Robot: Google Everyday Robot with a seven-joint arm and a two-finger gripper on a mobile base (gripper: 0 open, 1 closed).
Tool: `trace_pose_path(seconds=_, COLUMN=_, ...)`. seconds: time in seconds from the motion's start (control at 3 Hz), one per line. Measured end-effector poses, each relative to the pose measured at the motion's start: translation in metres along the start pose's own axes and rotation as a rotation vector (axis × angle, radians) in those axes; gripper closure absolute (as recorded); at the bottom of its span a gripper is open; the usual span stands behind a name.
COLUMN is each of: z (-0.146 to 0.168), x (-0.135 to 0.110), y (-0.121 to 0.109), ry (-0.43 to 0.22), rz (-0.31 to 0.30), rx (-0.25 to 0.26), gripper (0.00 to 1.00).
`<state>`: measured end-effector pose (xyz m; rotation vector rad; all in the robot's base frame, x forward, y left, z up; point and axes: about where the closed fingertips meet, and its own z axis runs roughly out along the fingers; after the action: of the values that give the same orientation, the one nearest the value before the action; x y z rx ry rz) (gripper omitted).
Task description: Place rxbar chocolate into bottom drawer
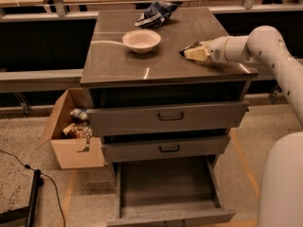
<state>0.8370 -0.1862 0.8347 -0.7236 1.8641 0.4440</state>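
Rxbar chocolate (188, 48) lies on the table (118, 65), to the right of the white bowl (141, 40) and a little nearer the camera, showing only as a dark sliver of wrapper. The gripper (193, 54) is on that same side of the bowl, low over the table, reaching in from the right with its tip at the bar. The jaws are shut, but whether they have hold of the bar, I cannot tell.

The step in hand looks like the pick-up: the bar has not left the table. Well below the bowl, the bottom drawer (165, 183) stands pulled out, its grey floor open from above, so nothing needs opening first.

Once the grasp is sure, the next move calls for a lift off the table. The bar must then travel toward the camera, past the table's front edge and clear of the two upper drawers (170, 117), and down into the tray. A flat, thin wrapper may slip, so a firm pinch matters.
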Motion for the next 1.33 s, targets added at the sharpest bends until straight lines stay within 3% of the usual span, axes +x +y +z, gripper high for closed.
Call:
trace_pose_path(seconds=0.33, z=0.000, x=0.000, y=0.000, ry=0.000, rz=0.000, rx=0.000, gripper=1.00)
trace_pose_path(seconds=0.67, z=-0.052, x=-0.012, y=0.008, ry=-0.037, rz=-0.020, rx=-0.035, gripper=1.00)
trace_pose_path(seconds=1.0, z=-0.140, x=-0.046, y=0.026, ry=-0.140, rz=-0.070, rx=-0.105, gripper=1.00)
trace_pose_path(seconds=1.33, z=-0.177, x=-0.054, y=0.038, ry=-0.158, rz=-0.096, rx=-0.159, gripper=1.00)
